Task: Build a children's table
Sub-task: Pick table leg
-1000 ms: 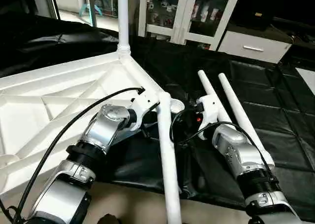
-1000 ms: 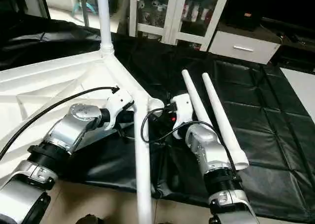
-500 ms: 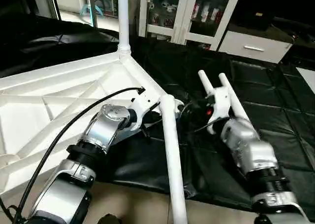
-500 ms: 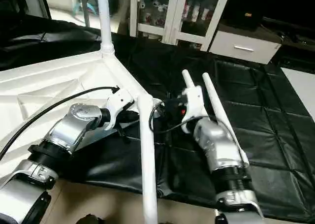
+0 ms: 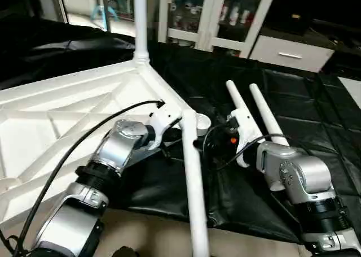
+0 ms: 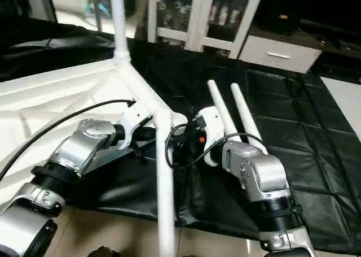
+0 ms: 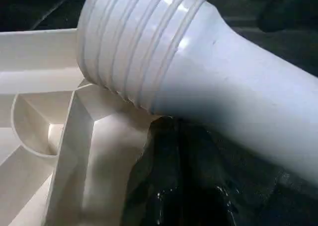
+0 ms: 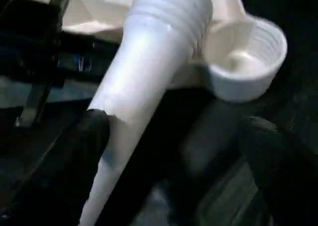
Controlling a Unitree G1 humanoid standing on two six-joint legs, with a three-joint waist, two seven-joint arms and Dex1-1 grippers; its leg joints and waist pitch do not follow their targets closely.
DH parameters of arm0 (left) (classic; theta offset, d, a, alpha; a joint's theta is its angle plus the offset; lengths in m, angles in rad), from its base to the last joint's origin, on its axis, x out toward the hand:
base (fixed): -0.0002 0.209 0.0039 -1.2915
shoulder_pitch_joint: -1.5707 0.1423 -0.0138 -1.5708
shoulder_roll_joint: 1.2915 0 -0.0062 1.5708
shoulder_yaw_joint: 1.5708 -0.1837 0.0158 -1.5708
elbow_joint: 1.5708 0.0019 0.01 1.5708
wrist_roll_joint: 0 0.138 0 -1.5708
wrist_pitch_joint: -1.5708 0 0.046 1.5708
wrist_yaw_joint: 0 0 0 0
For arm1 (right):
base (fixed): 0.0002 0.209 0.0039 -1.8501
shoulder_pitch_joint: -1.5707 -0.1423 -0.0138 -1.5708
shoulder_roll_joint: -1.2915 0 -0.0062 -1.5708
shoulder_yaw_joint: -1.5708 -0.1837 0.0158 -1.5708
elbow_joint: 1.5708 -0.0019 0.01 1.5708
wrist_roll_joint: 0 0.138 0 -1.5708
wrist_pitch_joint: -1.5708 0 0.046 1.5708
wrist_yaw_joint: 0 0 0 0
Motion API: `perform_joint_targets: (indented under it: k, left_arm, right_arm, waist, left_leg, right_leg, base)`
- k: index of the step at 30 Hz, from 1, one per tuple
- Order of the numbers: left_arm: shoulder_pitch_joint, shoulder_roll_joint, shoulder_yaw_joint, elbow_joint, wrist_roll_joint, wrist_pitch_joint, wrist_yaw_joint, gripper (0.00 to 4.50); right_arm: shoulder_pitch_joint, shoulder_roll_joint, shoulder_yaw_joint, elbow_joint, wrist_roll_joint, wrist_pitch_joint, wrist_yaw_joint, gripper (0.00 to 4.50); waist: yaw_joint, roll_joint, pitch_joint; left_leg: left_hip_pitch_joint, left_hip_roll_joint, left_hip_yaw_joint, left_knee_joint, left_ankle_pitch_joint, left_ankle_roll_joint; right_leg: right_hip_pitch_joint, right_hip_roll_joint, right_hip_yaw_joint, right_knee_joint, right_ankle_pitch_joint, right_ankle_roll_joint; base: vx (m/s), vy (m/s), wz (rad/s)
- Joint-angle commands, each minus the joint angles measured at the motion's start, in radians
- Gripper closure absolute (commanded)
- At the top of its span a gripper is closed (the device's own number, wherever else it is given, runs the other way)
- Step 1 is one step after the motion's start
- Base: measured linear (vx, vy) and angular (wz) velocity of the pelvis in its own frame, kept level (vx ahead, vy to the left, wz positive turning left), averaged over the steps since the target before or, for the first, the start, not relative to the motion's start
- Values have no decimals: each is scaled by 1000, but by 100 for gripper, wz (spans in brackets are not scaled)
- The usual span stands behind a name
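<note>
- A black padded mat with stitched square panels (image 5: 316, 99) covers the floor under and beyond the right pincer (image 5: 223, 141), glossy where the light catches it.
- A white cabinet with glass doors (image 5: 237, 14) stands against the far side, well beyond the right pincer; small items sit blurred on its shelves.
- A low white drawer unit with a metal handle (image 5: 290, 53) stands beside the cabinet.
- A strip of pale beige floor (image 5: 152, 234) lies short of the mat's near edge.
- A bright opening (image 5: 93, 3) sits far beyond the left pincer (image 5: 169, 135).
</note>
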Motion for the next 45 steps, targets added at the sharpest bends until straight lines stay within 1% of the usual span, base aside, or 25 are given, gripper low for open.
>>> perform_joint_targets:
  k: [1,2,4,5,10,13,14,15,17,18,20,21,23,27,28,30,31,32,33,35,36,38,41,42,45]
  left_arm:
    - [-4,-4,-11,10,11,-2,-3,450]
    - [-3,-3,-11,8,11,-2,-4,450]
    - [-2,-1,-12,7,11,-2,-5,450]
    - [-2,0,-12,6,11,-2,-6,450]
    - [-1,6,-11,4,10,0,-8,450]
    - [-3,6,-11,7,10,-1,-7,450]
    - [-3,7,-12,8,11,0,-6,450]
    - [-3,7,-11,8,11,0,-6,450]
    - [-4,7,-12,9,11,-1,-7,450]
    - [-5,7,-12,9,12,-4,-7,450]
    - [-5,7,-13,10,13,-8,-8,450]
    - [-6,9,-17,10,15,-16,-13,450]
    - [-4,11,-24,10,19,-29,-20,450]
    - [2,16,-31,4,26,-37,-24,450]
    - [2,16,-31,4,26,-37,-24,450]
    - [3,18,-34,4,28,-42,-25,450]
    - [3,19,-35,5,28,-46,-25,450]
    - [2,20,-36,6,30,-54,-26,450]
    - [2,20,-36,6,30,-54,-26,450]
    - [1,23,-40,9,33,-67,-28,450]
    - [1,23,-40,9,33,-67,-28,450]
    - [7,42,-56,11,45,-101,-50,450]
    - [12,58,-64,13,52,-122,-64,450]
    - [13,59,-65,13,53,-124,-65,450]
    - [17,80,-75,15,68,-161,-76,450]
  right_arm:
    - [30,20,16,-22,35,59,-19,9]
    - [29,32,10,-28,45,69,-26,9]
    - [22,41,3,-33,44,81,-35,9]
    - [19,45,-1,-36,41,88,-40,9]
    - [4,60,-25,-48,41,116,-65,9]
    - [7,53,-16,-53,44,131,-68,9]
    - [10,38,9,-52,27,161,-79,9]
    - [11,32,20,-51,19,172,-85,9]
    - [10,29,25,-45,19,208,-97,9]
    - [9,31,22,-40,23,227,-102,23]
    - [8,34,18,-35,27,244,-107,23]
    - [5,38,11,-30,29,248,-110,38]
    - [0,38,5,-20,23,244,-118,62]
    - [-14,33,-4,-9,19,241,-133,74]
    - [-14,33,-4,-9,19,241,-133,98]
    - [-21,43,-29,-2,27,239,-140,113]
    - [-26,55,-54,5,38,239,-146,113]
    - [-33,66,-80,14,49,241,-150,124]
    - [-33,66,-80,14,49,241,-150,135]
    - [-44,74,-110,25,62,245,-152,156]
    - [-44,74,-110,25,62,245,-152,156]
    - [-57,68,-131,38,70,248,-152,169]
    - [-66,63,-144,46,76,246,-156,207]
    - [-67,62,-146,47,76,246,-156,207]
    - [-75,59,-158,54,80,245,-158,215]
  waist:
    - [2,19,-64]
    - [2,18,-65]
    - [0,19,-65]
    - [1,20,-65]
    - [3,21,-66]
    - [3,21,-67]
    - [3,19,-67]
    - [4,20,-66]
    - [3,21,-66]
    - [3,20,-66]
    - [4,20,-67]
    - [4,21,-67]
    - [5,21,-68]
    - [6,21,-68]
    - [5,21,-67]
    - [6,18,-67]
    - [7,18,-67]
    - [6,16,-68]
    - [6,17,-69]
    - [7,17,-69]
    - [7,17,-69]
    - [6,17,-69]
    - [6,15,-69]
    - [6,17,-70]
    - [7,17,-70]
  left_leg:
    - [33,18,-10,-82,-403,-84]
    - [33,18,-10,-82,-410,-85]
    - [31,18,-13,-84,-409,-89]
    - [33,18,-12,-84,-412,-91]
    - [32,18,-10,-84,-381,-99]
    - [32,17,-10,-84,-372,-99]
    - [32,17,-9,-84,-371,-99]
    - [33,17,-9,-84,-368,-100]
    - [33,17,-9,-84,-369,-101]
    - [33,17,-9,-84,-372,-101]
    - [33,17,-9,-83,-373,-102]
    - [34,17,-10,-84,-370,-103]
    - [34,18,-9,-83,-366,-106]
    - [34,17,-9,-83,-361,-109]
    - [34,17,-9,-83,-361,-109]
    - [34,17,-8,-82,-367,-109]
    - [35,16,-8,-82,-367,-109]
    - [32,16,-9,-82,-364,-107]
    - [33,16,-8,-82,-363,-106]
    - [34,17,-8,-82,-355,-105]
    - [34,17,-8,-82,-355,-105]
    - [33,16,-7,-82,-344,-105]
    - [34,16,-6,-82,-342,-105]
    - [35,17,-6,-81,-338,-106]
    - [35,17,-6,-81,-332,-107]
  right_leg:
    - [30,-41,23,-77,-340,-136]
    - [28,-42,24,-79,-347,-133]
    - [29,-41,22,-77,-351,-129]
    - [26,-41,23,-79,-350,-130]
    - [29,-39,24,-72,-288,-139]
    - [31,-39,24,-70,-274,-141]
    - [31,-38,24,-70,-272,-141]
    - [32,-38,24,-70,-277,-140]
    - [32,-38,24,-70,-283,-137]
    - [31,-39,24,-71,-290,-135]
    - [31,-39,24,-71,-294,-133]
    - [30,-40,25,-71,-290,-133]
    - [31,-41,25,-70,-279,-133]
    - [30,-40,25,-69,-275,-133]
    - [31,-40,25,-69,-276,-134]
    - [31,-41,24,-70,-287,-133]
    - [30,-41,24,-71,-292,-132]
    - [32,-42,24,-70,-292,-132]
    - [31,-42,24,-70,-292,-132]
    - [31,-41,24,-70,-284,-133]
    - [31,-41,24,-70,-284,-133]
    - [32,-40,24,-67,-276,-132]
    - [31,-41,24,-68,-281,-130]
    - [31,-41,24,-66,-277,-131]
    - [31,-41,23,-65,-267,-132]
  base:
    - [0,0,0]
    - [0,0,0]
    - [0,0,0]
    - [0,0,0]
    - [0,0,0]
    - [0,0,0]
    - [0,0,0]
    - [0,0,0]
    - [0,0,0]
    - [0,0,0]
    - [0,0,0]
    - [0,0,0]
    - [0,0,0]
    - [0,0,0]
    - [0,0,0]
    - [0,0,0]
    - [0,0,0]
    - [0,0,0]
    - [0,0,0]
    - [0,0,0]
    - [0,0,0]
    - [0,0,0]
    - [0,0,0]
    - [0,0,0]
    - [0,0,0]
